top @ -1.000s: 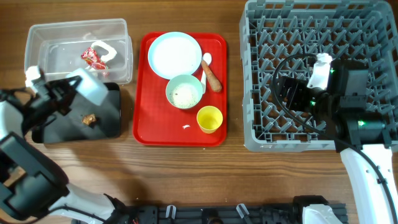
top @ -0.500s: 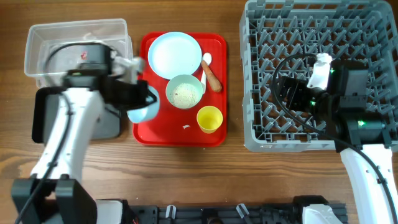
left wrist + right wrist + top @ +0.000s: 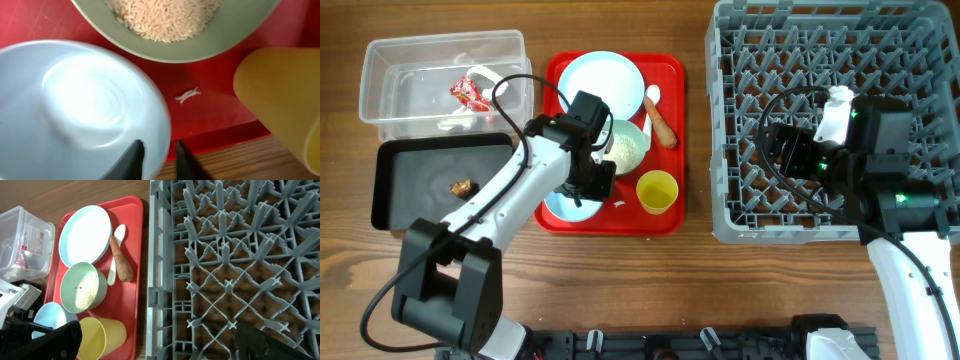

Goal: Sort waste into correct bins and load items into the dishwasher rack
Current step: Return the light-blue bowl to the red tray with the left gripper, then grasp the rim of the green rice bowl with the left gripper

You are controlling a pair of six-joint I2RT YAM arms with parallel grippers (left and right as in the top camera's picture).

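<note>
My left gripper [image 3: 588, 186] is opening at the rim of the light blue bowl [image 3: 565, 207], which is empty and low over the front left of the red tray [image 3: 665, 215]. In the left wrist view my fingers [image 3: 159, 156] stand slightly apart at the bowl's [image 3: 75, 100] rim. Beside it are the pale green bowl [image 3: 620, 148] holding rice [image 3: 165, 17], the yellow cup [image 3: 657, 190] and a white paper scrap [image 3: 187, 95]. The pale blue plate [image 3: 600, 85], white spoon [image 3: 651, 98] and carrot-like stick [image 3: 664, 126] lie farther back. My right gripper [image 3: 157, 332] is open and empty over the grey rack [image 3: 840, 60].
The clear tub [image 3: 390, 60] at the back left holds the red-and-white wrapper [image 3: 470, 92] and white paper. The black tray [image 3: 420, 165] in front of it holds a brown scrap [image 3: 463, 187]. Bare wood runs along the front edge.
My left arm swung right from the black tray to the red tray, carrying the light blue bowl down to the tray's front left. The right arm has not moved.
</note>
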